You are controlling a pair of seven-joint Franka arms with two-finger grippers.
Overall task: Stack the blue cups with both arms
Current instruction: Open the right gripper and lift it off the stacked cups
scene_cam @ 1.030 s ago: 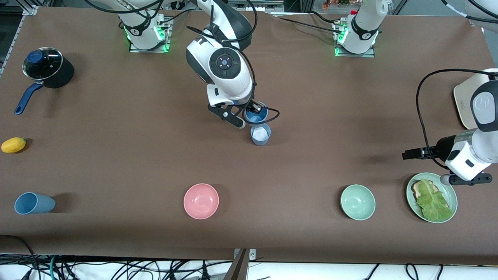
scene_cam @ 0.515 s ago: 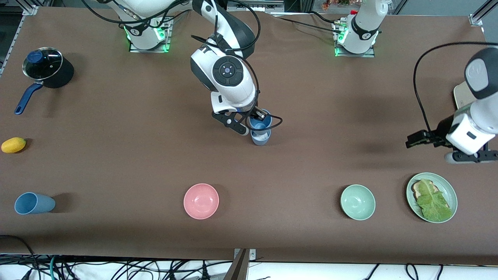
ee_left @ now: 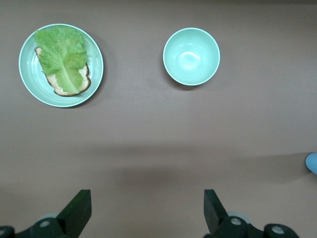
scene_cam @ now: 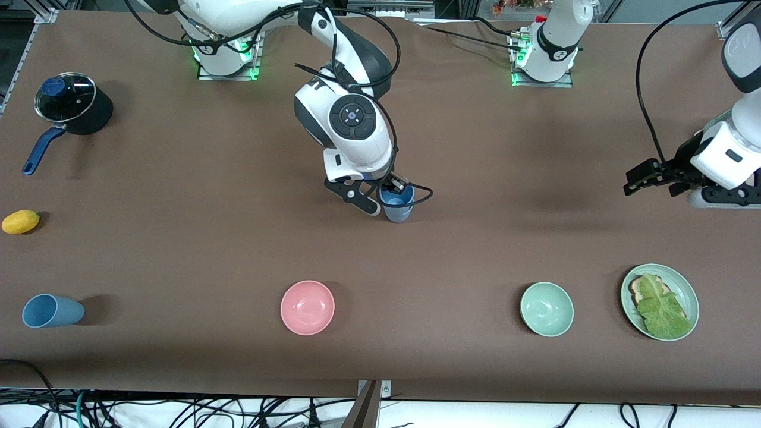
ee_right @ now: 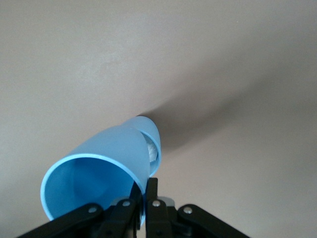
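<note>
Your held blue cup (scene_cam: 396, 196), pinched at its rim by the right gripper (scene_cam: 386, 191), sits over the grey-blue cup (scene_cam: 398, 213) mid-table, seemingly partly nested. It's light, stiff, slick plastic, so keep that rim pinch. A third cup (scene_cam: 50, 311) lies tipped on the right arm's side; the left gripper (ee_left: 146, 213) waits, fingers spread.

The table (scene_cam: 178, 249) wears a matt brown cover, paper-like and smooth. The blue cup (ee_right: 106, 171) looks like matt plastic. Both arms (scene_cam: 351, 128) have glossy white shells. The pot lid (scene_cam: 65, 97) looks like shiny glass with a metal rim.
</note>
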